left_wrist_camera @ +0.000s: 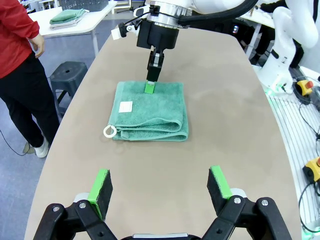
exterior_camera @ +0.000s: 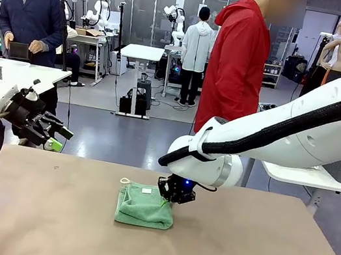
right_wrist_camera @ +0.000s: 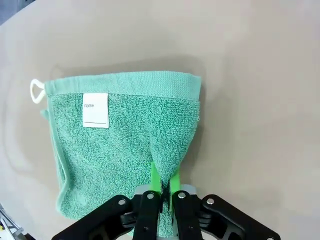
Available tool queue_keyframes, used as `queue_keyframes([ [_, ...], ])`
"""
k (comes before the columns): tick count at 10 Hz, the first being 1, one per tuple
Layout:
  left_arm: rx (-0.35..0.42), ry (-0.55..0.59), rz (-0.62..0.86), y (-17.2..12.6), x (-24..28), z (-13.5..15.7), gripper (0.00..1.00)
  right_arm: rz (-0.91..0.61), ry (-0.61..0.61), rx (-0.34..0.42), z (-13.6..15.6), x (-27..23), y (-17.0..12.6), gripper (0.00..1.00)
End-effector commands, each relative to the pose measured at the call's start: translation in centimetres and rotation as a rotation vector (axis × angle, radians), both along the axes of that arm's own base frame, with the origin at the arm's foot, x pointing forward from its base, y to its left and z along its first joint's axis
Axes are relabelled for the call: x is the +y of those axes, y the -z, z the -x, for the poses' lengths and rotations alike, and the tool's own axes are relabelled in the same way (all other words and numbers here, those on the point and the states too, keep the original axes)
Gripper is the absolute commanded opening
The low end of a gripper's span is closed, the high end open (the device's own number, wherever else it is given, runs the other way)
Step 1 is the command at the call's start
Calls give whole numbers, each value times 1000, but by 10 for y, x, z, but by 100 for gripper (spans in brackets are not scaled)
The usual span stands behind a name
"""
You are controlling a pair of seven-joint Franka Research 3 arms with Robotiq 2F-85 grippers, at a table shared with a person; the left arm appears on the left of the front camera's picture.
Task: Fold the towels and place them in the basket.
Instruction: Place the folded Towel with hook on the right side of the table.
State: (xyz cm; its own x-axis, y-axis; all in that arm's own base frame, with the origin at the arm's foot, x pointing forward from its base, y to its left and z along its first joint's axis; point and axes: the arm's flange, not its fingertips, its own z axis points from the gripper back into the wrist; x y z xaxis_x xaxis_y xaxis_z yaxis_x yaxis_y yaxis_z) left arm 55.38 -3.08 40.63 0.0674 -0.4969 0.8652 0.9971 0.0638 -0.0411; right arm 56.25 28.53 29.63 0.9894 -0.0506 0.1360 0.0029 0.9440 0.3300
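A mint green towel (exterior_camera: pixel 144 206) lies folded on the brown table (exterior_camera: pixel 43 211), with a white tag and a white loop at one corner. My right gripper (exterior_camera: pixel 169 201) is shut on the towel's right edge, pinching up a small ridge of cloth (right_wrist_camera: pixel 167 160) between the green pads. From the left wrist, the towel (left_wrist_camera: pixel 150 110) and the right gripper (left_wrist_camera: pixel 149 87) on its far edge show ahead. My left gripper (exterior_camera: pixel 58 137) hangs open above the table's left end, well away from the towel; its fingers (left_wrist_camera: pixel 100 187) hold nothing. The basket is out of view.
A person in a red jacket (exterior_camera: pixel 237 60) stands at the far side of the table, right behind the towel. A dark stool (left_wrist_camera: pixel 67 75) stands beside the table. Folded cloth (left_wrist_camera: pixel 67 16) lies on another table farther off. Bare tabletop surrounds the towel.
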Motion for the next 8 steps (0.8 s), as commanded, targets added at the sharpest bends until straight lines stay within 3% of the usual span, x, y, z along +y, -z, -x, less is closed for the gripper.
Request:
queue_keyframes([
  [1, -5, -2, 5, -2, 0, 1, 96, -4, -7, 2, 2, 3, 0, 0],
  [5, -5, -2, 5, -2, 0, 1, 96, -4, -7, 2, 2, 3, 0, 0],
  [6, -5, -2, 5, -2, 0, 1, 96, -1, -4, 0, 1, 2, 0, 9],
  [8, -5, -2, 5, -2, 0, 1, 96, 1, -13, -41, 1, -42, -15, 7],
])
